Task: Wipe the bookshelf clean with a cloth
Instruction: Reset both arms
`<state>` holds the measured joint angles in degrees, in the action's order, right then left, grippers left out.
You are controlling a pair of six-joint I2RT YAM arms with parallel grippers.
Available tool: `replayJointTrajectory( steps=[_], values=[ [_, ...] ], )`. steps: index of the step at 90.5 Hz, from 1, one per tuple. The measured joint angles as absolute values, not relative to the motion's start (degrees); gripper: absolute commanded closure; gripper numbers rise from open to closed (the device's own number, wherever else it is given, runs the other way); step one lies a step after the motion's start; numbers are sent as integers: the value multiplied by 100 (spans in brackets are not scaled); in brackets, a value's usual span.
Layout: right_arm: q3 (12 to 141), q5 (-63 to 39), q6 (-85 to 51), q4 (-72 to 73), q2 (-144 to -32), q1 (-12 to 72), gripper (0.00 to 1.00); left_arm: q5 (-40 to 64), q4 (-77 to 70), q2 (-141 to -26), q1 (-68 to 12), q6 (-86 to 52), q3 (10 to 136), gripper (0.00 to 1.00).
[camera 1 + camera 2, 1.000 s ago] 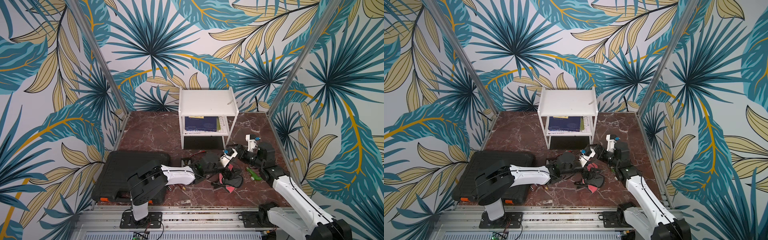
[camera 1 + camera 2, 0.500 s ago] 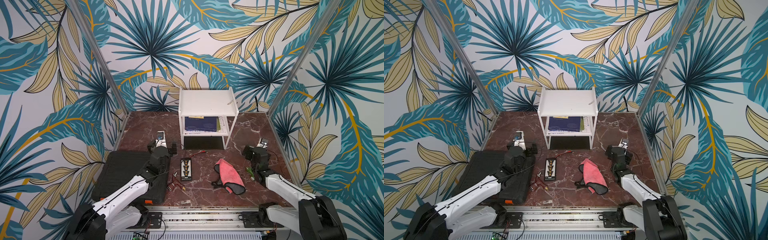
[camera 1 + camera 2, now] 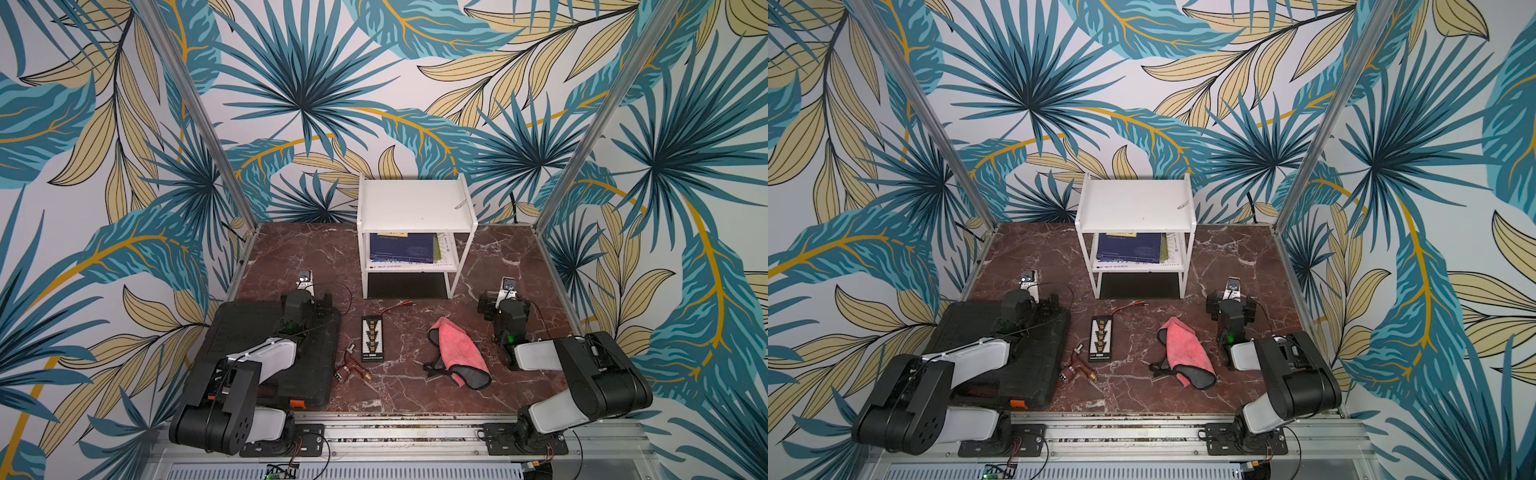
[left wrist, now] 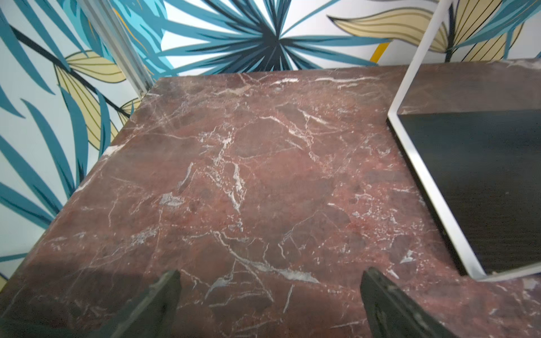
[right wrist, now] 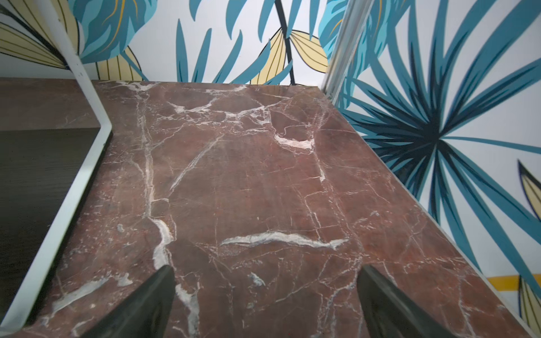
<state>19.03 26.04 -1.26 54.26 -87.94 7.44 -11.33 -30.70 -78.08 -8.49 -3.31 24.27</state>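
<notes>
Pink cloth (image 3: 457,351) lies crumpled on marble table (image 3: 498,257), apart from white bookshelf (image 3: 411,203); likely soft, light, limp; pinch raised fold; left gripper (image 4: 270,272), right gripper (image 5: 266,267) spread wide, empty.

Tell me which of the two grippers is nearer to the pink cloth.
The right gripper: it is close beside the cloth, whereas the left gripper is by the black case, clearly farther from it.
</notes>
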Motion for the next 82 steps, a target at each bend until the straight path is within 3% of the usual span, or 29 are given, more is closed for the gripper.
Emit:
replayJointTrajectory(
  steps=[30,51,57,82],
  values=[
    [2043,2386,-123,5551,-8792,613,0,-1332,-2947,-7861,-762,-14,2724,0],
    [2043,2349,-123,5570,-8792,613,1,-692,-4101,-8274,-132,113,2370,0],
    [2043,2349,-126,5570,-8792,613,0,-523,-4689,-8689,-143,78,2222,0],
    [2043,2346,-126,5570,-8792,613,0,-578,-4772,-8764,-329,239,2290,0]
  ],
)
